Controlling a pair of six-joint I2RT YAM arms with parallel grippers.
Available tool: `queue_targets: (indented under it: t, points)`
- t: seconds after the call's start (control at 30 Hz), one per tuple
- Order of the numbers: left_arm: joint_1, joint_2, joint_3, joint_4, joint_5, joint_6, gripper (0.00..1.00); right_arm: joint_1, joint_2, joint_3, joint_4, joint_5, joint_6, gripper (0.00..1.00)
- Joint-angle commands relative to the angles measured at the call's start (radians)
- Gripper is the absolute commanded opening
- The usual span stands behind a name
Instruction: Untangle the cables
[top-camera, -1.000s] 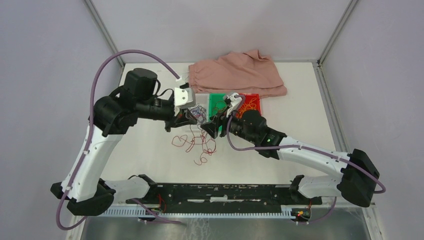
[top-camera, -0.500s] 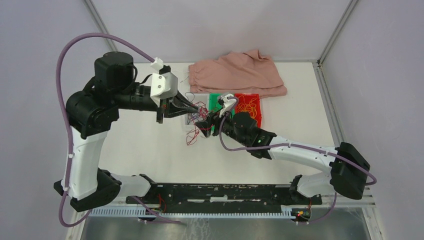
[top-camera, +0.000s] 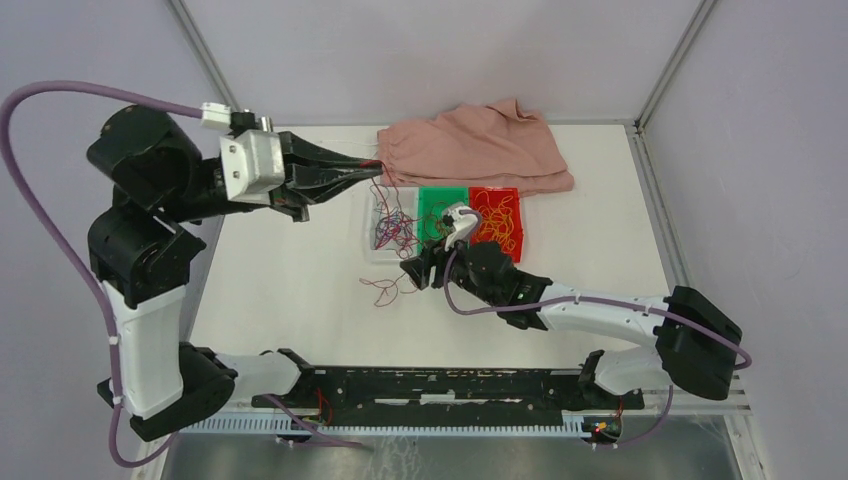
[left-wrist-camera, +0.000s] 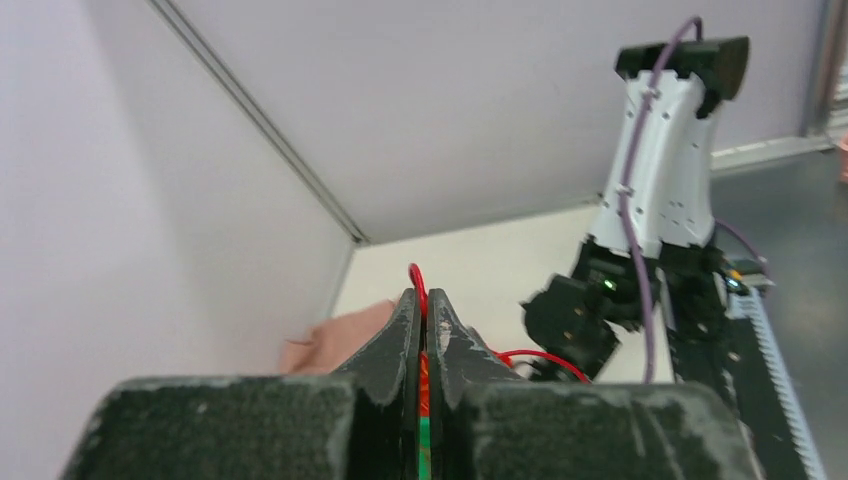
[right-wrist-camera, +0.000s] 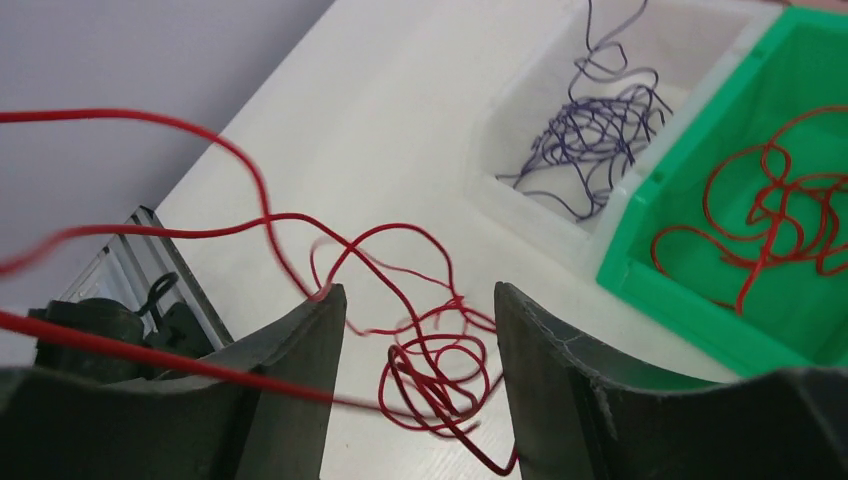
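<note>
- Since a second ago the left gripper has swung up and back, well above the table, drawing the red cable up with it. The loose heap on the table has shrunk.
- That gripper's fingers are pressed together on the red cable, which shows as a small loop poking out past their tips in the wrist view. The cable hangs down from there toward the right gripper.
- The right gripper is spread wide and well above the table. The rest of the red knot lies between and just ahead of its fingers, gripped by neither.
- Beyond the right gripper, the purple cable lies mostly in the white bin. The yellow cable is in the red bin, farthest from both grippers.
- Red loops also sit in the green bin; I cannot tell whether they join the held one.
- My guess is the job is well past halfway: purple and yellow look sorted, and the red knot has yet to be pulled loose and put away.
</note>
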Motion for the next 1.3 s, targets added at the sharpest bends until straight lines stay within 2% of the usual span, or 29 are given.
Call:
queue_targets:
  t: [0.0, 0.33, 0.73, 0.9, 1.0, 1.07, 1.2, 1.27]
  points:
    - [-0.002, -0.031, 0.061, 0.222, -0.087, -0.009, 0.03, 0.004, -0.052, -0.093, 0.062, 0.041, 0.090, 0.62]
    - [-0.002, -0.056, 0.057, 0.524, -0.265, 0.211, 0.03, 0.013, -0.089, -0.250, 0.091, 0.077, 0.168, 0.63]
    - [-0.002, -0.010, 0.090, 0.886, -0.406, 0.475, 0.03, 0.028, -0.085, -0.295, 0.022, 0.138, 0.195, 0.62]
    - [-0.002, 0.044, 0.122, 1.108, -0.506, 0.594, 0.03, 0.036, -0.077, -0.306, -0.059, 0.212, 0.228, 0.59]
    - [-0.002, 0.077, 0.178, 1.109, -0.516, 0.589, 0.03, 0.043, -0.086, -0.293, -0.142, 0.273, 0.243, 0.59]
    - [-0.002, 0.071, 0.178, 1.044, -0.492, 0.546, 0.03, 0.048, -0.110, -0.283, -0.153, 0.277, 0.215, 0.61]
    - [-0.002, -0.005, 0.046, 0.996, -0.433, 0.516, 0.03, 0.057, -0.211, -0.204, -0.128, 0.192, 0.065, 0.68]
    - [-0.002, -0.015, 0.016, 0.984, -0.428, 0.507, 0.03, 0.058, -0.255, -0.125, -0.130, 0.107, -0.011, 0.77]
